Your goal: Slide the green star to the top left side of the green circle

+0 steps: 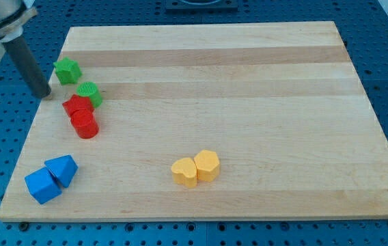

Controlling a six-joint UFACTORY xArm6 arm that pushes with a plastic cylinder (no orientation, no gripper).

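Observation:
The green star [67, 70] lies near the board's left edge, toward the view's top. The green circle [89, 93] sits just below and to the right of it, with a small gap between them. My tip [44, 95] is at the board's left edge, to the left of both green blocks, a little below the star and level with the circle. It touches neither block.
A red star-like block [76, 106] and a red cylinder [85, 124] sit right under the green circle. Two blue blocks [44, 184] [63, 168] lie at the bottom left. Two yellow blocks [184, 171] [207, 165] lie at bottom centre. The wooden board [248, 82] rests on a blue table.

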